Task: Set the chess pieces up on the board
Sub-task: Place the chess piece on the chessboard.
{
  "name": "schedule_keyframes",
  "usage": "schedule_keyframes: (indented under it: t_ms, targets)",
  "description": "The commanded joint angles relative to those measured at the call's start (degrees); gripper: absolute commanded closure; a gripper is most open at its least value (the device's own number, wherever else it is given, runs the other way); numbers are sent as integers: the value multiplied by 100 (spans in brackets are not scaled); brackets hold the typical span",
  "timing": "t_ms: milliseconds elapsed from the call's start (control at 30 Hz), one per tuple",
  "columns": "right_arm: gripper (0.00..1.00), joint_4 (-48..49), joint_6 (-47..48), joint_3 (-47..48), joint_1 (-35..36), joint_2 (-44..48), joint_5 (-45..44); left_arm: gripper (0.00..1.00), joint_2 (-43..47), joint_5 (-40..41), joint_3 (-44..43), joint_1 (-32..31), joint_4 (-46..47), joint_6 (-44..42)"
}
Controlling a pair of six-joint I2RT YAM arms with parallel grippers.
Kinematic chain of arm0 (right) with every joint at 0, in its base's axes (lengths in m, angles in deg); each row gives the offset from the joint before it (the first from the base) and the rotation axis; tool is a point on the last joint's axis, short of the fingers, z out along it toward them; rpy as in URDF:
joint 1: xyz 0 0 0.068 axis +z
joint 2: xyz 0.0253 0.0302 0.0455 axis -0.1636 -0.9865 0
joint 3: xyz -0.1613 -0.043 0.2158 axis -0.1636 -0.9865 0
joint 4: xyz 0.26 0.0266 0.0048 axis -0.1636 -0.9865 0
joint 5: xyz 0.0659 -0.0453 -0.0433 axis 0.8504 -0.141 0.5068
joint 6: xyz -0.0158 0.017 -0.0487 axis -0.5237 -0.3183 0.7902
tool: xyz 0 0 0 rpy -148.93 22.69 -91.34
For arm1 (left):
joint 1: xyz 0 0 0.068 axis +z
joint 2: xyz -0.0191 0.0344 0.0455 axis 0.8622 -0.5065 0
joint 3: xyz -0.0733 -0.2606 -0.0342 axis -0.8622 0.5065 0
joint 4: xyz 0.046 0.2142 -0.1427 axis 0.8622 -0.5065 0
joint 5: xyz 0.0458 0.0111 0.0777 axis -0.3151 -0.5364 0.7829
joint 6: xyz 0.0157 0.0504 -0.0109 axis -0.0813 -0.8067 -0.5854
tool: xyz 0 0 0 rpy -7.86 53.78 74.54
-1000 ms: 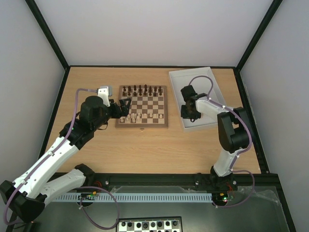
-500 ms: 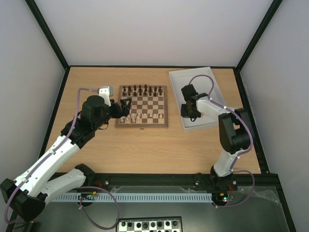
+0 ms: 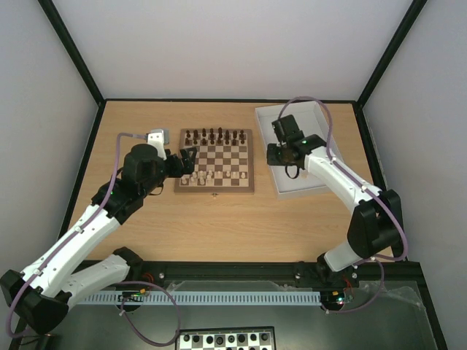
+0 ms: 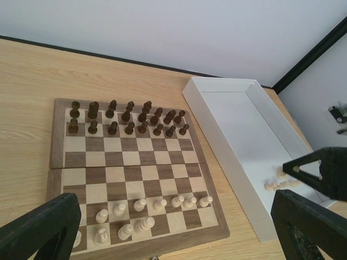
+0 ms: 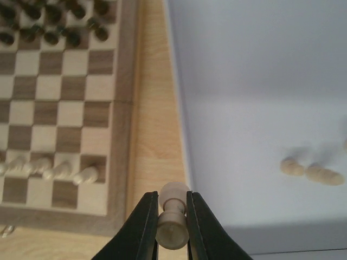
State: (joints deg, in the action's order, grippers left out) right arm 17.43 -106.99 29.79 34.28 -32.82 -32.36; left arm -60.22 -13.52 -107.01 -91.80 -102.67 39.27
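The wooden board lies mid-table, with dark pieces on its far rows and several cream pieces on its near rows. My right gripper is shut on a cream pawn and holds it in the air above the gap between the board's right edge and the white tray. In the top view my right gripper hangs over the tray's left rim. Loose cream pieces still lie in the tray. My left gripper is open and empty over the board's left edge.
The white tray stands right of the board, its left wall close to the board's edge. Black frame posts and walls surround the table. A second black-and-white board lies below the table's near edge.
My right gripper has risen out of the tray and moved left toward the board, with the cream pawn in it. The left arm has barely moved.
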Motion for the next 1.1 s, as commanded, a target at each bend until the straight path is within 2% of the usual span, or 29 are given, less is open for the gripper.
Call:
schedule_keyframes:
  t_ms: [0,433,1067]
  targets:
    - [94,-575,71,114,458,-34,164,1,106,141,-120,-23,-113,-5]
    - [94,-607,10,248,1595,-888,-5,1,251,253,-68,-21,-207,52]
    - [94,-408,31,764,1750,-2004,-132,0,282,260,-1,-28,-203,64]
